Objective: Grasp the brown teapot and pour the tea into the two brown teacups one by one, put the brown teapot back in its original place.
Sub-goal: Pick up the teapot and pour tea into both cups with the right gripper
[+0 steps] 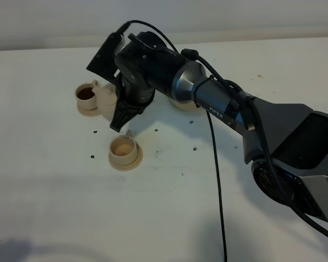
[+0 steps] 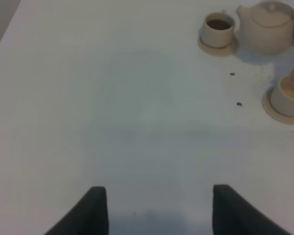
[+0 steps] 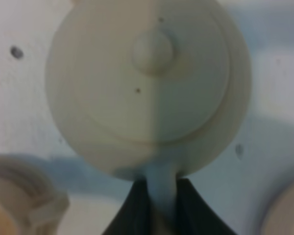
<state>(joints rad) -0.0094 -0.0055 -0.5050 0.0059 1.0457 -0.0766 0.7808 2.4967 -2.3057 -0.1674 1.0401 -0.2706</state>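
The brown teapot (image 1: 105, 98) stands upright, mostly hidden behind my right gripper (image 1: 122, 117), its spout toward the far teacup (image 1: 87, 94), which holds dark tea. The near teacup (image 1: 123, 147) sits on its saucer just below the gripper and looks empty. In the right wrist view the teapot (image 3: 147, 88) shows from above, and the right gripper (image 3: 161, 188) is shut on its loop handle. The wide saucer (image 1: 184, 105) lies half hidden under the right arm. In the left wrist view the left gripper (image 2: 159, 210) is open and empty, far from the teapot (image 2: 269, 27) and both cups.
The right arm (image 1: 224, 103) crosses the table from the right, with a black cable (image 1: 218, 180) hanging over the surface. Small dark specks (image 1: 93, 157) dot the white table (image 1: 44, 191). A cup rim (image 3: 14, 205) shows in the right wrist view.
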